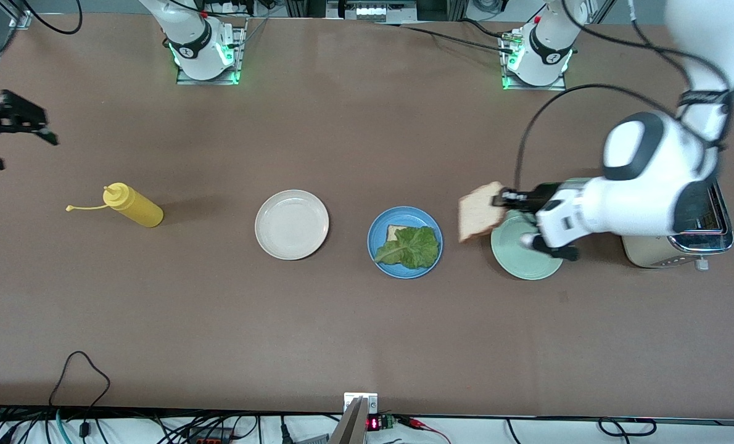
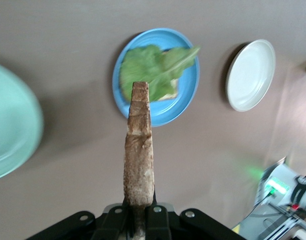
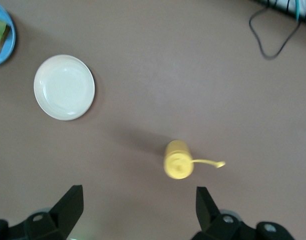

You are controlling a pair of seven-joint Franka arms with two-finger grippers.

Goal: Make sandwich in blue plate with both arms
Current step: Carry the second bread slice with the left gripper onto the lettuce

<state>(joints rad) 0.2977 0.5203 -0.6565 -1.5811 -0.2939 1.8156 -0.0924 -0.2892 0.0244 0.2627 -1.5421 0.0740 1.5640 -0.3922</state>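
Bottom slice and lettuce [image 1: 409, 247] sit on the blue plate [image 1: 376, 242], mid-worktop. Left gripper [image 1: 507, 199], over the green plate [image 1: 523, 259], is clamped on the top bread slice [image 1: 479, 211], not yet placed. Right gripper [image 1: 15, 127] waits spread wide and empty at its end.

The lettuce leaf [image 1: 409, 247] hides most of the bread slice [image 1: 395, 232] on the blue plate [image 1: 379, 246]. The left arm covers part of the mint-green plate [image 1: 518, 256] and of the toaster [image 1: 681, 250]. The front view's edge cuts off the right hand [image 1: 15, 126].
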